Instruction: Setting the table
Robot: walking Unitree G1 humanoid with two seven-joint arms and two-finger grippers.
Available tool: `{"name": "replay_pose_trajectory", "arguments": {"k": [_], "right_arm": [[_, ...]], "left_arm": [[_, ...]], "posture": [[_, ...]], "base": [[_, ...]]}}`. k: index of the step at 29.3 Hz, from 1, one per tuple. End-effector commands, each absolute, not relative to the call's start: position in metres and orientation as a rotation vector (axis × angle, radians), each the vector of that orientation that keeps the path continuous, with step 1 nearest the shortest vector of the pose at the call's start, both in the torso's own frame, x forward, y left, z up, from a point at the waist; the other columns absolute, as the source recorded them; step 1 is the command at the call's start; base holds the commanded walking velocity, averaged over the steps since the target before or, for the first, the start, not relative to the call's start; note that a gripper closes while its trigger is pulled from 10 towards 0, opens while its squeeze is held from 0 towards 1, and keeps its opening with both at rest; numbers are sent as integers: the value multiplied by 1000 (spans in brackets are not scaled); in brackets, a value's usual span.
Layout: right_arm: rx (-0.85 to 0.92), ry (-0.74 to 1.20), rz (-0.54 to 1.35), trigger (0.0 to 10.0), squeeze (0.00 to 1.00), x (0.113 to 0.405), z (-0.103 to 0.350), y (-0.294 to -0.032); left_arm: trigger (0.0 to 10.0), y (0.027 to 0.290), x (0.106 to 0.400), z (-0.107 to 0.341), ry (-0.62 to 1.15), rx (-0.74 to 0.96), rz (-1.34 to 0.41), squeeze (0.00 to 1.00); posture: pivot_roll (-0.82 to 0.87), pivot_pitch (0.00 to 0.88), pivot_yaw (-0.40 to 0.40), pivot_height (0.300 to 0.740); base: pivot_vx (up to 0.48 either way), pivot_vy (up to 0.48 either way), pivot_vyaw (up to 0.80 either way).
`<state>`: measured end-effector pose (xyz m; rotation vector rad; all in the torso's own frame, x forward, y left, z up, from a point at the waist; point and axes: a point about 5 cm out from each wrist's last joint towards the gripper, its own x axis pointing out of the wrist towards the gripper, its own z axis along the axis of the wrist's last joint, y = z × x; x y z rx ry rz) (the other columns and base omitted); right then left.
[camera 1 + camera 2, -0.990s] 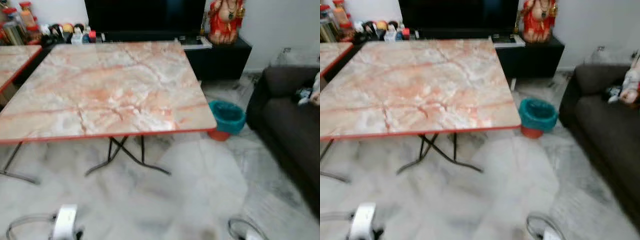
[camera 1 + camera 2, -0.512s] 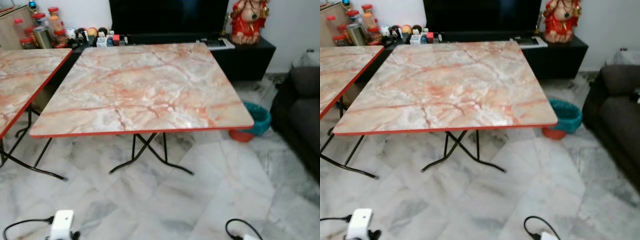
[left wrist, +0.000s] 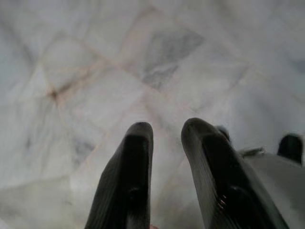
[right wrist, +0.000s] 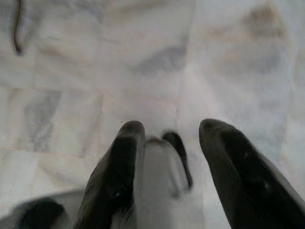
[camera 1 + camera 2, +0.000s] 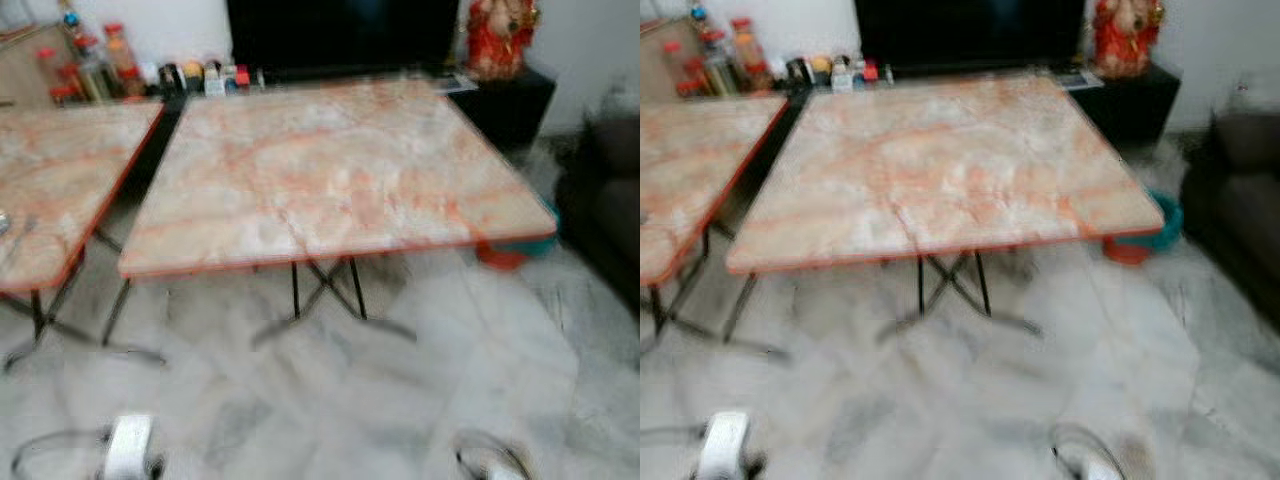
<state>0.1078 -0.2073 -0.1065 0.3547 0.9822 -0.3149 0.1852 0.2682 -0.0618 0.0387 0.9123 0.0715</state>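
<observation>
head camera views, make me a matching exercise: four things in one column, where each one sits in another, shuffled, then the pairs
Things:
1. marble table
2. red statue
3. teal bin
4. jars

Places:
A. on the black cabinet, far right
B. on the floor behind the table's right corner
C. centre of the room
D. far left by the wall

Pairs: 1-C, 2-A, 3-B, 4-D

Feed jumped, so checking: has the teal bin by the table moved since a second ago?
No. The bin sits by the table's near right corner, near the sofa, as before; the camera turned.
</observation>
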Motion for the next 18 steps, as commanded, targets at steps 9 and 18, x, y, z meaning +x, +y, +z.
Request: {"name": "replay_pose_trajectory", "arguments": {"k": [9,18], "right_arm": [[374,941,-299,10000,0,119,-103,-204],[383,921,-290,10000,0,124,-101,-205]], "left_arm": [[10000,276,186,-58,891,61,109,0],[10000,273,189,-58,890,45,116,0]], "posture": [[-9,0,56,736],[9,0,43,736]], "base": [[0,49,-89],[0,0,0]]}}
